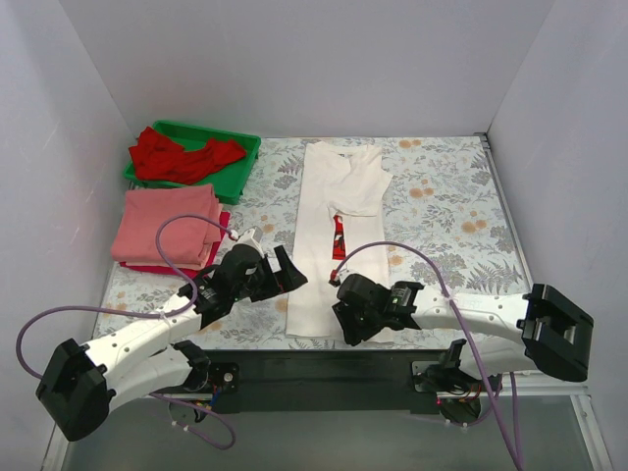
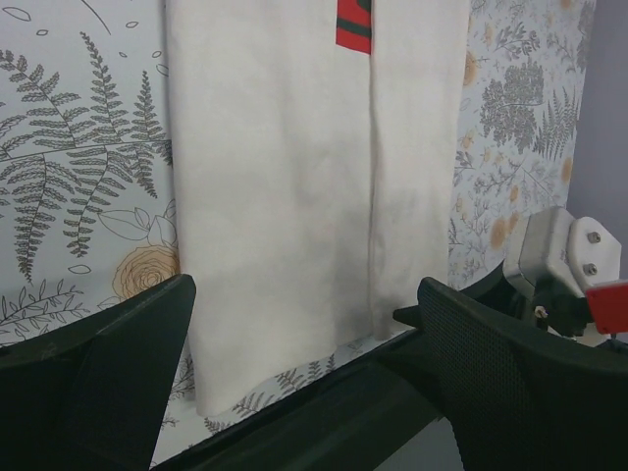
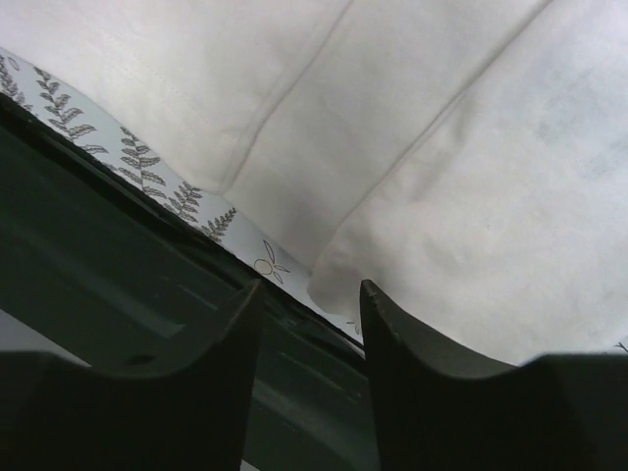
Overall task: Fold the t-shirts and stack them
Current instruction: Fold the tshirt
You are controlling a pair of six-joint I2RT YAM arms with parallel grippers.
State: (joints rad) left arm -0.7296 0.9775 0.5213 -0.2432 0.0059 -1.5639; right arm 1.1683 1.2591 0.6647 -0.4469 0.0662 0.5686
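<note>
Table: the table shows grey ferns and orange flowers all over, and its top is flat.
Room: plain pale walls stand on three sides of the table.
Front edge: a black bar runs along the near side, where both arms are fixed.
White shirt: the white shirt lies in the middle of the table. It is folded into a long strip, with the neck far away and the hem close to the black bar.
Print: a red and black print peeks out beside the fold, about half way down the strip.
Pink shirt: the pink shirt is folded at the left side. It rests on a dark red shirt whose edge sticks out below.
Tray: a green tray sits in the far left corner, just behind the pink shirt.
Red shirts: red shirts lie crumpled in the tray.
Left gripper: the left gripper is just left of the strip's lower part. Its fingers are spread wide and hold nothing. The white hem shows between them.
Right gripper: the right gripper is at the strip's near right corner. Its fingers are only a little way apart and nothing is pinched between them. The shirt's corner sits just past the tips.
Cables: purple cables loop up from both arms.
</note>
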